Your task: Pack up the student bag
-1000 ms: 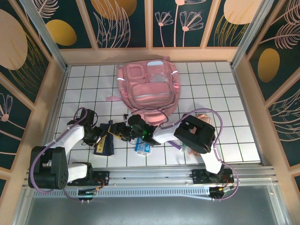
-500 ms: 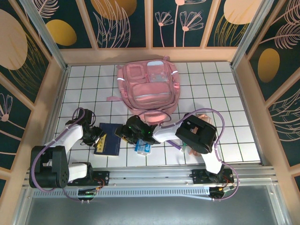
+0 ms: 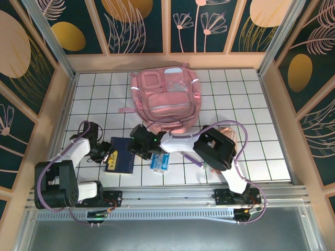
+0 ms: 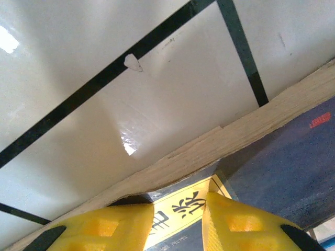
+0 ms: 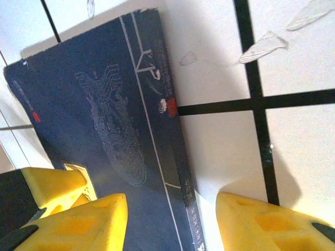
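White gridded table (image 3: 235,104). Pink bag (image 3: 166,97) lies flat at its far middle. Nearer, a navy book (image 3: 121,155) lies flat. Right claw (image 5: 171,212) hangs released, straddling the book's edge. Left claw (image 4: 178,222) sits at the middle of the book's left edge; grip unclear.

Robot laboratory test cell. A white surface (image 3: 251,99) ruled with a black grid is boxed in on 3 sides by wood-framed wall panels (image 3: 141,26) printed with flowers and leaves, with bare aluminium posts (image 3: 49,36) at the corners. 2 white-and-black machines, the left arm (image 3: 73,151) and the right arm (image 3: 180,142), trail purple cables (image 3: 230,123) and are bolted to a metal rail (image 3: 167,194) along the near edge.
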